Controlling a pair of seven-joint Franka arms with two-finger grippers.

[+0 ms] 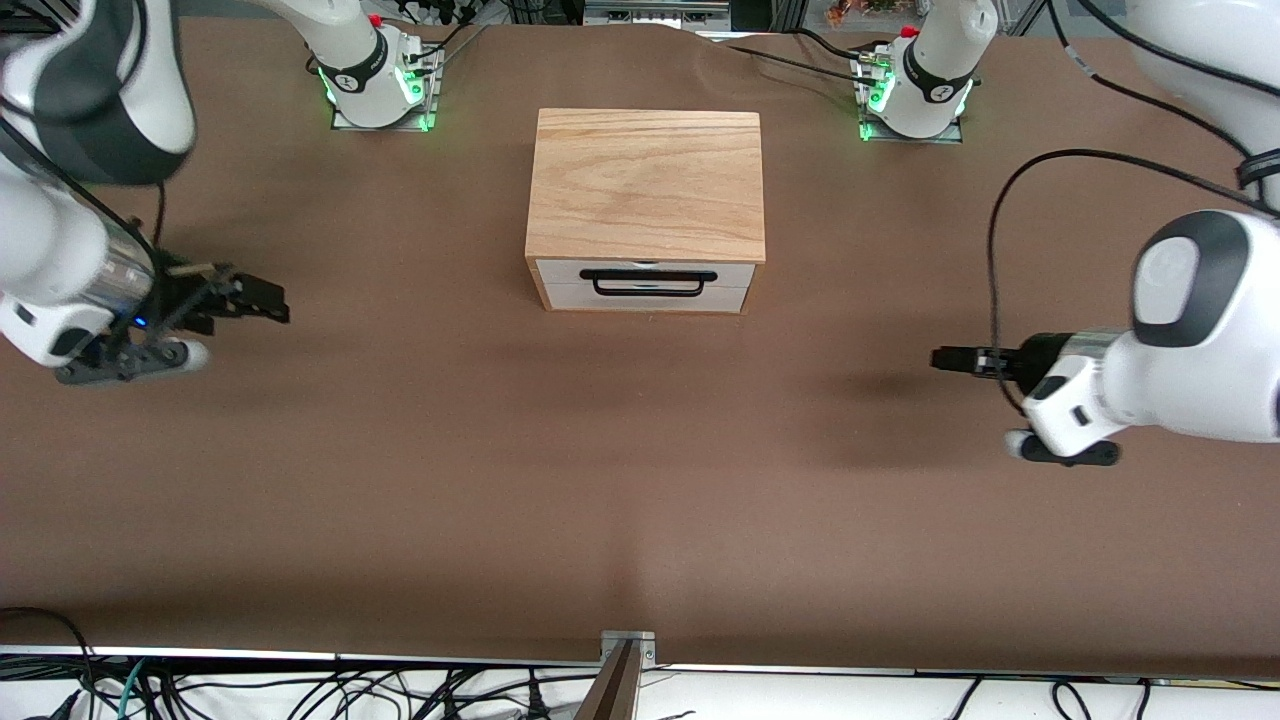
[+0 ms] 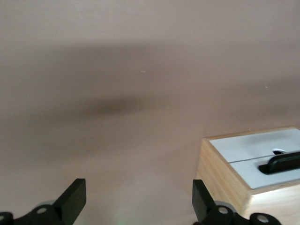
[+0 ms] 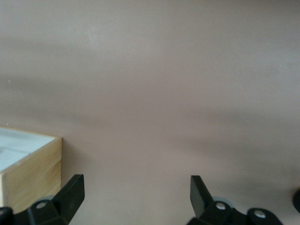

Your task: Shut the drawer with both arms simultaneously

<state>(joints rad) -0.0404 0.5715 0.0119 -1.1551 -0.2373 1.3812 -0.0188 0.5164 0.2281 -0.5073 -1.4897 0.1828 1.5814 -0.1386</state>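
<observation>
The oak-grain box point(image 1: 645, 185) stands mid-table. The drawer point(image 1: 645, 287) has a white front panel that sits about flush with the box's front, and its black wire handle point(image 1: 648, 282) faces the front camera. My left gripper point(image 1: 940, 358) is open and empty, high over the bare table toward the left arm's end, well apart from the box. My right gripper point(image 1: 272, 303) is open and empty, high over the table toward the right arm's end. The left wrist view shows my left gripper point(image 2: 138, 193), the drawer front point(image 2: 248, 154) and the handle point(image 2: 283, 161). The right wrist view shows my right gripper point(image 3: 136, 190) and a corner of the box point(image 3: 40, 164).
The brown table cover point(image 1: 640, 480) is bare round the box. Both arm bases point(image 1: 375, 75) point(image 1: 915, 85) stand at the table's edge farthest from the front camera. A black cable point(image 1: 1000, 230) loops from the left arm. Loose cables hang past the table's near edge.
</observation>
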